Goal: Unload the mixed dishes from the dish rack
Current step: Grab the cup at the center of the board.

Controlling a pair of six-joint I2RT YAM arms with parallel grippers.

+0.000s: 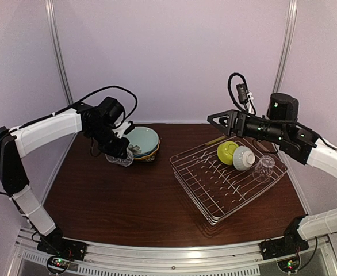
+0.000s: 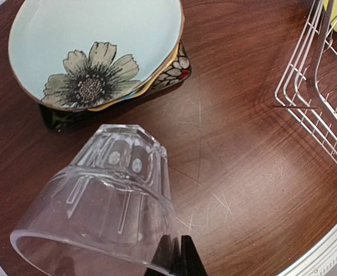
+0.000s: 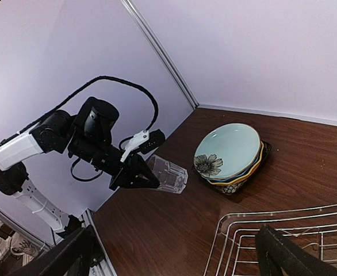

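Gripping a tilted clear faceted glass (image 1: pixel 124 158), the left pincer (image 1: pixel 120 153) hangs; the teal-topped plate stack (image 1: pixel 142 140) lies just beside, at two o'clock.

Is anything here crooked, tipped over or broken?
The clear glass in the left claw is held tilted beside the plate stack. The dish rack sits diagonally on the table. Nothing looks broken or spilled.

left arm (image 1: pixel 48 129): white links, black joints | right arm (image 1: pixel 329 156): same, green LEDs | cables (image 1: pixel 114 90): black loops
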